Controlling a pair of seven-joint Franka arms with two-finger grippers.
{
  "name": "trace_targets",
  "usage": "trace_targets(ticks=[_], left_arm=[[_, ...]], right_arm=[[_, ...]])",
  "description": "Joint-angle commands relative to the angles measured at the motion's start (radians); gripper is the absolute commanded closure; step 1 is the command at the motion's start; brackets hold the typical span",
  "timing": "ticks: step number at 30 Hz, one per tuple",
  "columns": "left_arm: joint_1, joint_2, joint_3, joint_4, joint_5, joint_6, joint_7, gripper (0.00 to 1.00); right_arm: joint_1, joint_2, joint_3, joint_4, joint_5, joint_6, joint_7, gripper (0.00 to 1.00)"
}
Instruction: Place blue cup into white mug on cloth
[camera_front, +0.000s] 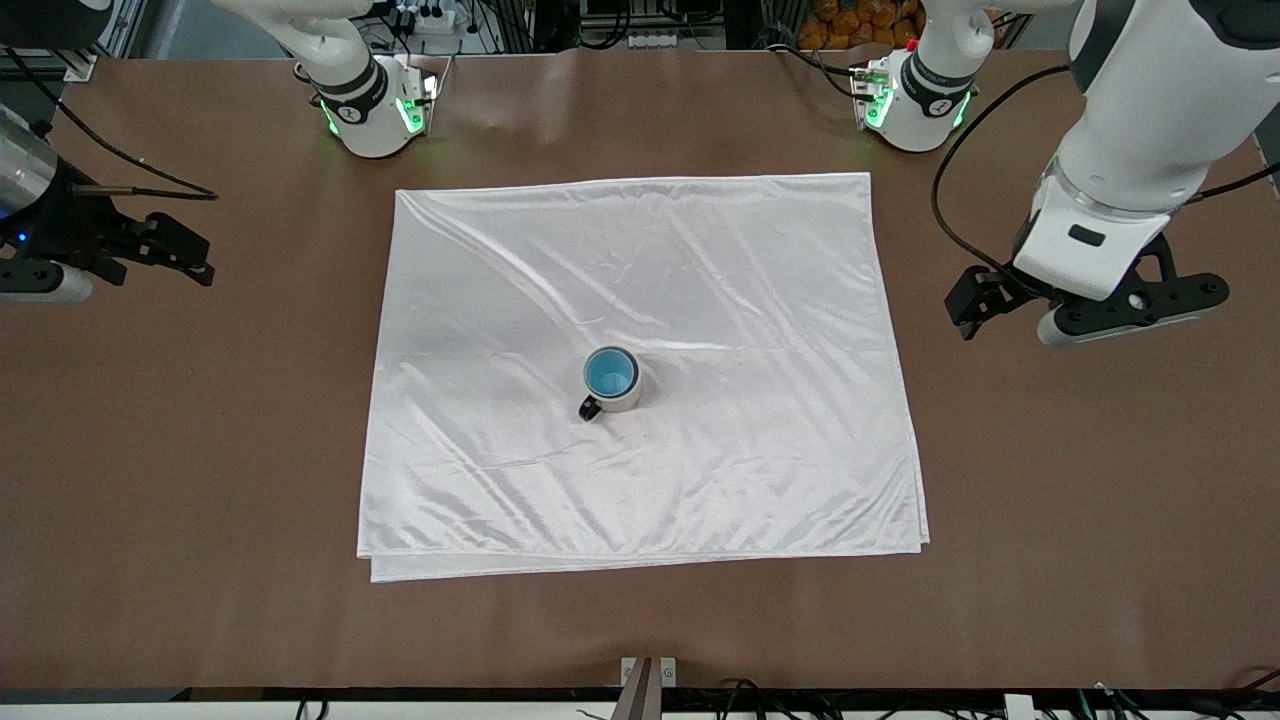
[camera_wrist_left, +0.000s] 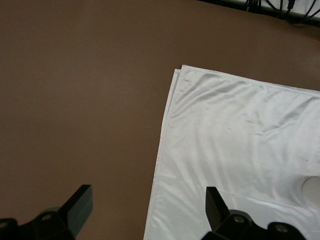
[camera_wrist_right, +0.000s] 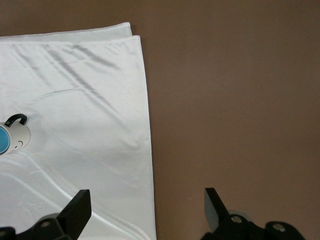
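The white mug (camera_front: 622, 396) with its black handle stands upright near the middle of the cloth (camera_front: 700, 280). The blue cup (camera_front: 610, 373) sits inside it, its blue inside showing within the mug's rim. No gripper touches them. My left gripper (camera_front: 975, 300) hangs open and empty by the cloth's edge at the left arm's end, fingers (camera_wrist_left: 215, 200) wide apart. My right gripper (camera_front: 185, 250) hangs open and empty over bare table at the right arm's end. The right wrist view shows the mug (camera_wrist_right: 17, 134), the cup (camera_wrist_right: 2, 141) and the cloth (camera_wrist_right: 75, 90).
The brown table (camera_front: 180, 450) surrounds the cloth on all sides. The cloth's doubled layers show along its edge nearest the front camera (camera_front: 640, 565). The two arm bases (camera_front: 370, 100) (camera_front: 915, 95) stand at the table's edge farthest from the front camera.
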Motion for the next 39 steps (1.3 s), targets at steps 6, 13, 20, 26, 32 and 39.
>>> trace_targets(ticks=[6, 13, 20, 26, 32, 39], left_arm=[[0.032, -0.063, -0.011, -0.051, -0.026, 0.019, 0.017, 0.0], [0.029, -0.092, 0.0, -0.057, -0.029, 0.019, 0.019, 0.0], [0.038, -0.101, 0.029, -0.072, -0.03, 0.02, 0.138, 0.0], [0.061, -0.118, 0.032, -0.075, -0.03, 0.019, 0.174, 0.0], [0.055, -0.131, 0.058, -0.081, -0.03, 0.019, 0.181, 0.0], [0.051, -0.129, 0.079, -0.077, -0.03, 0.017, 0.229, 0.0]], right_arm=[[-0.023, -0.019, 0.007, -0.005, 0.019, -0.012, -0.056, 0.0], [-0.025, -0.019, -0.001, -0.005, 0.082, -0.009, -0.058, 0.0], [-0.023, -0.019, -0.007, -0.005, 0.084, -0.004, -0.058, 0.0], [-0.018, -0.019, -0.009, -0.005, 0.076, -0.008, -0.056, 0.0], [-0.018, -0.019, -0.007, -0.005, 0.074, -0.008, -0.056, 0.0], [-0.014, -0.021, -0.009, -0.006, 0.074, -0.008, -0.055, 0.0]])
